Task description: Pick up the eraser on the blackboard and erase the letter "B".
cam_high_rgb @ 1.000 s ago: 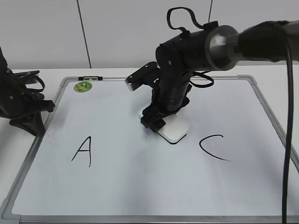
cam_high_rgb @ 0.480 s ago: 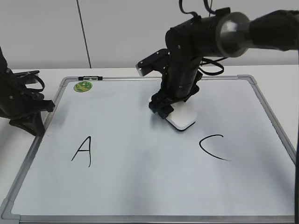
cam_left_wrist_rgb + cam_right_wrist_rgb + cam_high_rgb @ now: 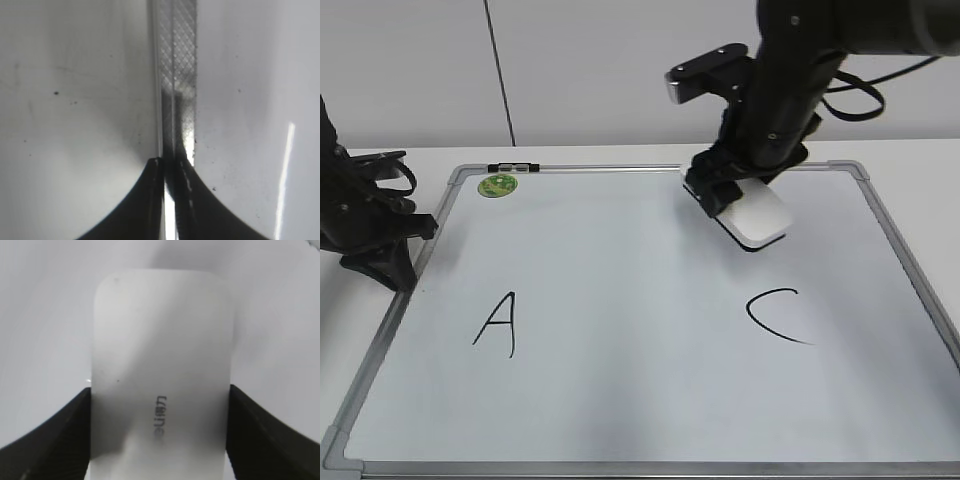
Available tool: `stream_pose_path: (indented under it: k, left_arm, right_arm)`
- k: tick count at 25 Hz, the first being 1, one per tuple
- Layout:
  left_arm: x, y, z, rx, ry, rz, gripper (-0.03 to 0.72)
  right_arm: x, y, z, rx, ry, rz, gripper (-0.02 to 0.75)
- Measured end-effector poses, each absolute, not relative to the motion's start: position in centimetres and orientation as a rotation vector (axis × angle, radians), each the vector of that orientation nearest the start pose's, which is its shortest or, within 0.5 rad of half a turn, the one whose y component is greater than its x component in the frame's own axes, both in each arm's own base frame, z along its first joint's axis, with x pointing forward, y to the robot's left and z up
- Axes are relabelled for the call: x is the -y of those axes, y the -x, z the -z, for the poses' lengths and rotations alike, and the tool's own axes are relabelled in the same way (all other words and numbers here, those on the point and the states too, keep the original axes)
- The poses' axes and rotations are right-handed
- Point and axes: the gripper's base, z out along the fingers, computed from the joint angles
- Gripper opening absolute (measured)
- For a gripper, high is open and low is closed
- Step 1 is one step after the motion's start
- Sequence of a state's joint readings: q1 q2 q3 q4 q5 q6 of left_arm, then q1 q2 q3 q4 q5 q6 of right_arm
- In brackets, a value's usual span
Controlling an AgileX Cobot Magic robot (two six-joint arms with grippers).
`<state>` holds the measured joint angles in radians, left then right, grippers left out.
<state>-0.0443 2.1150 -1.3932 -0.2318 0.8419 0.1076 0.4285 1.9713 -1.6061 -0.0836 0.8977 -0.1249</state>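
Note:
My right gripper (image 3: pixel 725 195) is shut on the white eraser (image 3: pixel 757 219) and holds it above the upper right part of the blackboard (image 3: pixel 620 400). In the right wrist view the eraser (image 3: pixel 160 390) sits between my two black fingers (image 3: pixel 160 440), grey lettering up. No letter "B" shows on the board; the middle between the black "A" (image 3: pixel 497 323) and the black "C" (image 3: pixel 775 315) is blank white. My left gripper (image 3: pixel 380 260) rests shut by the board's left frame; in the left wrist view its fingertips (image 3: pixel 170 165) meet over the grey frame strip (image 3: pixel 177 75).
A round green sticker (image 3: pixel 498 184) and a small dark marker clip (image 3: pixel 512 167) sit at the board's top left corner. The right arm's cables hang above the board's top right corner. The board lies on a white table before a white wall.
My right gripper has lifted the eraser off the board's middle and carried it up and to the right. The last dark trace by the eraser is gone. The left arm has not moved.

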Motion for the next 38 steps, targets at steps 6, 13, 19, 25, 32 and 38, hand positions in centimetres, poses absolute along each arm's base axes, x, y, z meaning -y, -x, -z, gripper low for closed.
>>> stream_pose_path:
  k: [6,13,19,25,32,38]
  left_arm:
    - [3.4,-40.5,-12.5,-3.046,-0.019,0.268,0.041]
    - [3.3,-40.5,-12.5,-3.051,-0.022,0.267,0.041]
    - [3.3,-40.5,-12.5,-3.051,-0.022,0.267,0.041]
    - [3.3,-40.5,-12.5,-3.051,-0.022,0.267,0.041]
    - [3.3,-40.5,-12.5,-3.051,-0.022,0.267,0.042]
    - [3.3,-40.4,-12.5,-3.053,-0.023,0.268,0.044]
  right_arm:
    - [-10.7,-37.1,-22.5,-2.709,0.587,-0.001,0.539]
    - [-2.6,-36.5,-21.2,-2.797,0.218,-0.037,0.539]
    - [-0.3,-37.1,-20.7,-2.773,0.114,-0.03,0.539]
    - [-0.2,-38.2,-18.2,-2.779,0.06,-0.041,0.539]
    - [-0.2,-38.5,-16.1,-2.818,0.029,-0.047,0.539]
    - [0.0,-38.6,-15.9,-2.818,0.044,-0.006,0.539]
